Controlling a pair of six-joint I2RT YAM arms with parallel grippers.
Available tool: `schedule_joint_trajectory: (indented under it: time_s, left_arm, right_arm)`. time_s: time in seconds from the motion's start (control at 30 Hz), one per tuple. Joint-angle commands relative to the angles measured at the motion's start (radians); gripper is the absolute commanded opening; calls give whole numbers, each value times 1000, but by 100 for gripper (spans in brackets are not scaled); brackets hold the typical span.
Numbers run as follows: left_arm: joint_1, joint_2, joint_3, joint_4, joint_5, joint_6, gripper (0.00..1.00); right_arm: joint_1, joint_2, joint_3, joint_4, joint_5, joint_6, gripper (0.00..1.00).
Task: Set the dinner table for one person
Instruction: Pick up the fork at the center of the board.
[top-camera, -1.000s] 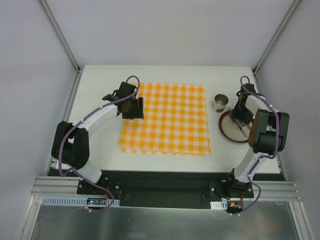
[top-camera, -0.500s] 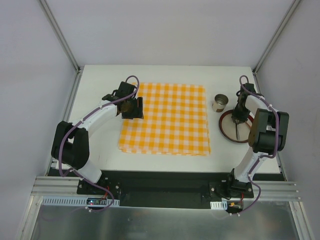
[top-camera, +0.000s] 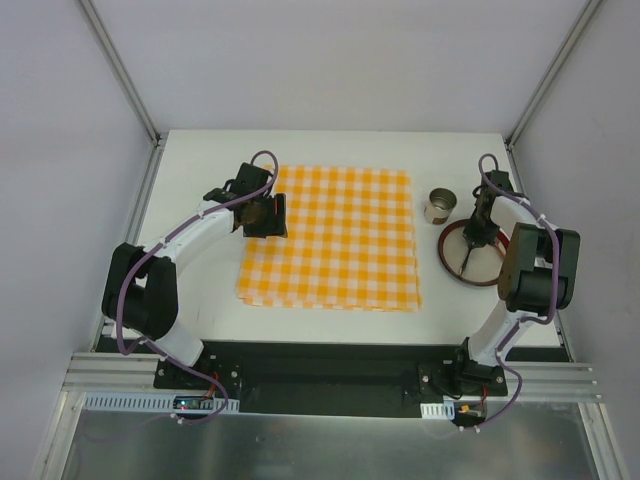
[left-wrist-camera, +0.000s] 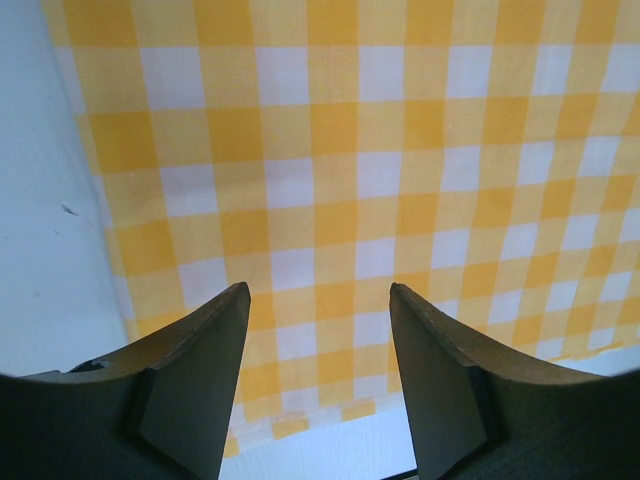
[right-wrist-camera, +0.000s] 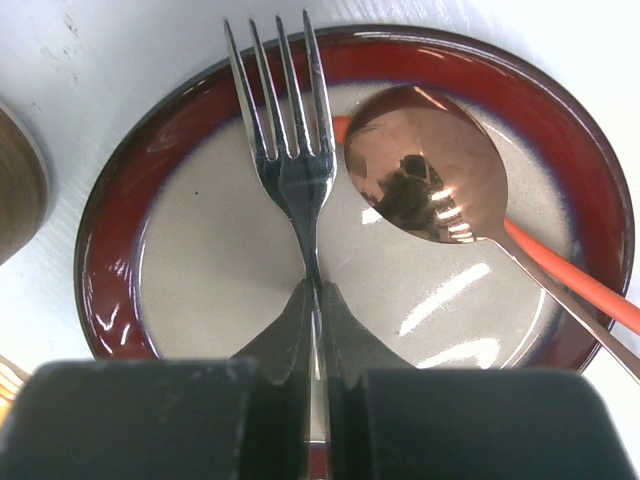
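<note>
A red-rimmed plate (right-wrist-camera: 110, 260) (top-camera: 452, 262) lies at the right side of the white dinner table (top-camera: 200, 300). In it lie a steel fork (right-wrist-camera: 290, 150) and a copper spoon (right-wrist-camera: 425, 165) lying across a separate orange-handled utensil. My right gripper (right-wrist-camera: 317, 292) (top-camera: 472, 240) is shut on the fork's handle, tines pointing away from me. My left gripper (left-wrist-camera: 318, 300) (top-camera: 268, 215) hangs open over the left edge of the orange-and-white checked cloth (left-wrist-camera: 380, 140) (top-camera: 335, 235), with nothing between its fingers.
A small metal cup (top-camera: 438, 206) stands just left of the plate and beyond it, its edge showing in the right wrist view (right-wrist-camera: 15, 190). The table's right edge runs close to the plate. Bare white tabletop (left-wrist-camera: 40, 250) borders the cloth on the left.
My right gripper has shifted slightly over the plate and closed from open onto the fork's handle. The left arm has not moved.
</note>
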Motion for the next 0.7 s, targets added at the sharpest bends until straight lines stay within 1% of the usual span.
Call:
schedule_joint_trajectory:
  time_s: [0.0,0.27,0.47,0.67]
  left_arm:
    - [9,-44,17,4,26,11,58]
    - [9,-45,12,4,29,6,58]
    - [9,-45,14,4,35,2,58]
    - [9,-45,15,4,43,0,58]
  right_arm:
    - [3,-13,-58,-96,-24,22,1]
    - [46,-55,-89,-97,-3,25,1]
    - [89,-111,-98,-122,69,27,1]
    - [96,-171,-99,-135,82,33,1]
